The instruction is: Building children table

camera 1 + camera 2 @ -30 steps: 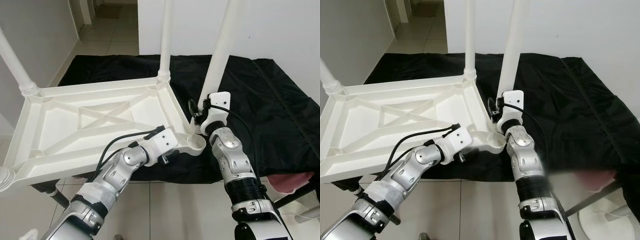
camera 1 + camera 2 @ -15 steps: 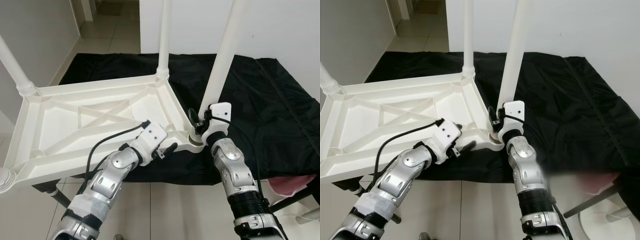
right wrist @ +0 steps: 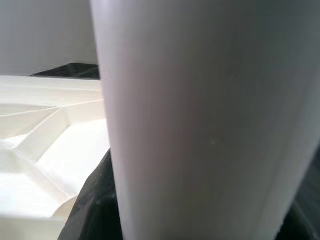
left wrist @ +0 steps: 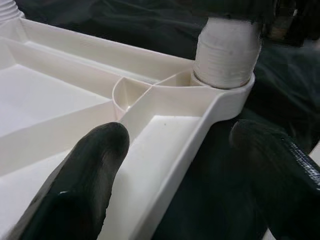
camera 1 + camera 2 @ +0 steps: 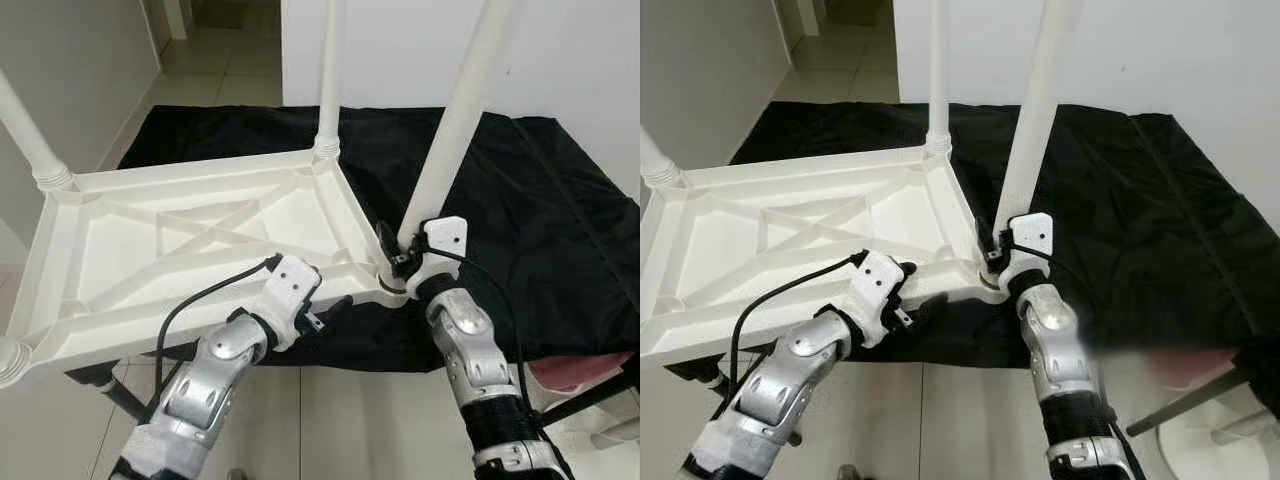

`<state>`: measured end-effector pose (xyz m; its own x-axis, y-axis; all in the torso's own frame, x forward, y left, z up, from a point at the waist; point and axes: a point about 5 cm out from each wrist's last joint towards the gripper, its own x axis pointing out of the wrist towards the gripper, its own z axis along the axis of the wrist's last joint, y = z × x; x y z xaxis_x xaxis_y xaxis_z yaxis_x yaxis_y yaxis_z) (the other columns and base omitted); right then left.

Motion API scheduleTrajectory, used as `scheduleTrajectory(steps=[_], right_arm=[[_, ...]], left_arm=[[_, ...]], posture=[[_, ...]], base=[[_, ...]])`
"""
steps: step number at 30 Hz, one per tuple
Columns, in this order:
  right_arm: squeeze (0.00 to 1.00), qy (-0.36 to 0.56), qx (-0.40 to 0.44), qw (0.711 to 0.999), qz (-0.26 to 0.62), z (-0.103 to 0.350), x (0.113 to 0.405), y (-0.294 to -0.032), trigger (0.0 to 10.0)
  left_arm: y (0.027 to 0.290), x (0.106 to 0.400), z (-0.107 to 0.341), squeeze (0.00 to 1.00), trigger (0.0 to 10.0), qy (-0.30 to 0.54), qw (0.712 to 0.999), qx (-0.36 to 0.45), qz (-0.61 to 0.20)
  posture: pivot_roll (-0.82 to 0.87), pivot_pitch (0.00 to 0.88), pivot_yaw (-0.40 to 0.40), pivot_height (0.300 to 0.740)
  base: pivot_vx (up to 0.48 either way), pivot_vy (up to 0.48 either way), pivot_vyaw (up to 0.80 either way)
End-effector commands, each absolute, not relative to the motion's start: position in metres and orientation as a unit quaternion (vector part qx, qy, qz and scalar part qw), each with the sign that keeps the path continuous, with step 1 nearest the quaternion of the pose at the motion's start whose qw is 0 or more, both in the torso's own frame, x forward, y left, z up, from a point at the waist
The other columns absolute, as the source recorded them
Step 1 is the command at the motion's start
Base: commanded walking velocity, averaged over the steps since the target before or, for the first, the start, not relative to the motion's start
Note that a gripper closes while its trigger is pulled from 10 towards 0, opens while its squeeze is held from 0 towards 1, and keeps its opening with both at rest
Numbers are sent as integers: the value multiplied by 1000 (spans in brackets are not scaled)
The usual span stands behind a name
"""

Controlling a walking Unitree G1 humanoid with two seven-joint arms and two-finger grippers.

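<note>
Evidently I was seating leg 4 (image 5: 455, 130) — right gripper (image 5: 397, 258) pinching it at the tabletop (image 5: 170, 250) socket, left gripper (image 4: 175, 165) spread astride the rim; next, twisting home.

The upturned tabletop (image 5: 190, 240) lies across the left and middle of the frame, its far right part resting on a cloth-covered surface (image 5: 540, 220) that fills the right and upper middle, its near left part overhanging the floor (image 5: 340, 420) at the bottom. Legs rise from its corners: one (image 5: 30, 130) at upper left, one (image 5: 330, 80) at upper middle, a stub (image 5: 8, 358) at the left edge. A fourth leg (image 5: 455, 120) stands tilted in the near right corner socket (image 5: 392, 290), centre of frame. The right pincer (image 5: 400, 258) sits at that leg's base, just right of the socket. The left pincer (image 4: 175, 165) straddles the tabletop's near rim, one finger (image 4: 85, 175) inside, the other finger (image 4: 280, 175) outside.
</note>
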<state>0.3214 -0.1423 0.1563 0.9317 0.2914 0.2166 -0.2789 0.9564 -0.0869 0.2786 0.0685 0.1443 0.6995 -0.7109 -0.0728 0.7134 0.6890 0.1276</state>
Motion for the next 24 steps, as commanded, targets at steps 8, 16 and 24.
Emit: scheduleTrajectory(steps=[8, 16, 24], right_arm=[[0, -93, -46, 978, 183, 136, 314, -146, 10000], [0, -106, -82, 968, 212, 134, 310, -145, 10000], [0, -119, -89, 958, 245, 134, 309, -140, 10000]], left_arm=[[64, 258, 149, 0, 10000, 24, 888, 41, -457], [65, 255, 153, 0, 10000, 21, 887, 48, -458], [65, 254, 162, 0, 10000, 17, 887, 47, -460]], posture=[[17, 47, -26, 740], [20, 48, -22, 740], [22, 51, -15, 740]], base=[[0, 0, 0], [0, 0, 0], [0, 0, 0]])
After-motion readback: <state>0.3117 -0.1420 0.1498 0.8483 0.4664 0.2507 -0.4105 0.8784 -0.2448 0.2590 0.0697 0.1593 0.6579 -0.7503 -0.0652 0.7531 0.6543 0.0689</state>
